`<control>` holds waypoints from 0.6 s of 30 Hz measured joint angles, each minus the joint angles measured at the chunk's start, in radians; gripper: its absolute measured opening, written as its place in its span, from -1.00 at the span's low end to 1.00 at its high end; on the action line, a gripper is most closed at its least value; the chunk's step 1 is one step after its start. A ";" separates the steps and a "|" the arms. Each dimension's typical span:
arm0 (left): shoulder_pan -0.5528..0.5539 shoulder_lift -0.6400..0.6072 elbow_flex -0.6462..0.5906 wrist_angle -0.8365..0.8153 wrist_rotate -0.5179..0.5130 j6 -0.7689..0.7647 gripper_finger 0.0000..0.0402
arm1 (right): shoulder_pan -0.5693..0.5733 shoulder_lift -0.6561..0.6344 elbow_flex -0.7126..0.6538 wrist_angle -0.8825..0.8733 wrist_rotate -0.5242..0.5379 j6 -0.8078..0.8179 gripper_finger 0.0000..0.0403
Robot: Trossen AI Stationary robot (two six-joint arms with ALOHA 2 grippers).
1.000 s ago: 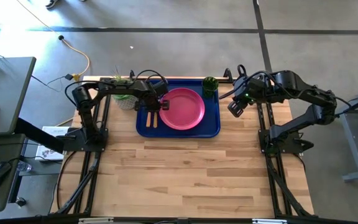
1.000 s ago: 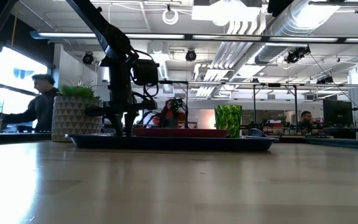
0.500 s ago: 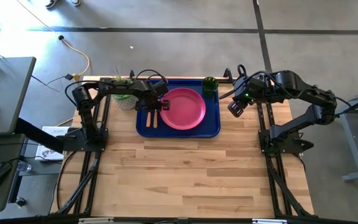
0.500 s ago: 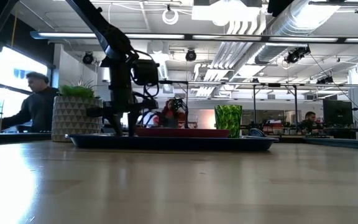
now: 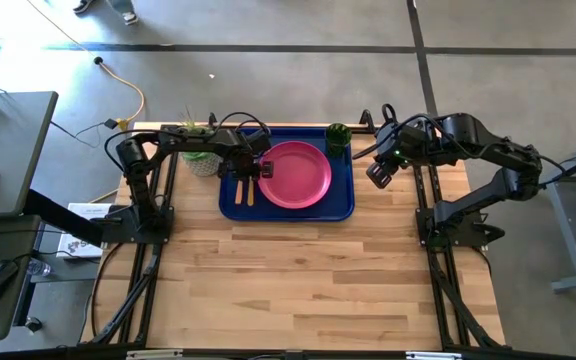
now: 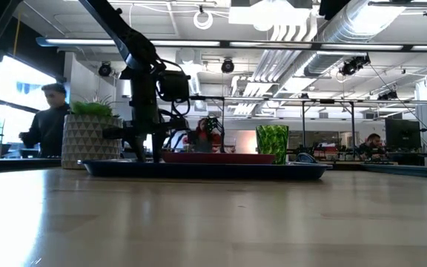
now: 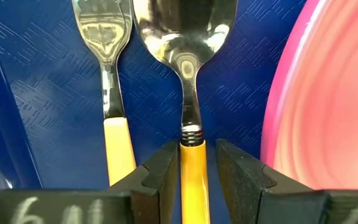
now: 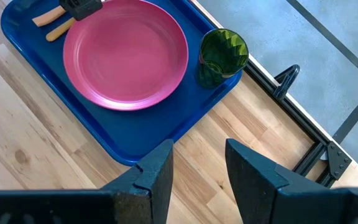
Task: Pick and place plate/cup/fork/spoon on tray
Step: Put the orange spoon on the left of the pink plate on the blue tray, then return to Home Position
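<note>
Low view: left hand [image 6: 146,152] apart over blue tray [image 6: 199,170] on wooden table [image 6: 213,222].

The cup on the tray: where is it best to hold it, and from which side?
Grip the cup across its rim from above. It stands upright and open in the tray's corner, apart from the plate; the free right tool hovers off-tray nearby.
</note>
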 joint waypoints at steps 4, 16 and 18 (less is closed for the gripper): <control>0.000 0.000 0.000 -0.002 0.000 0.001 -0.50 | 0.000 0.000 0.000 0.000 0.000 0.000 -0.32; 0.001 -0.063 0.001 -0.020 -0.040 -0.002 -0.50 | 0.000 0.000 0.000 0.000 0.000 0.000 -0.32; 0.001 -0.079 0.001 -0.020 -0.040 -0.002 -0.51 | 0.000 0.000 0.000 0.000 0.000 0.000 -0.32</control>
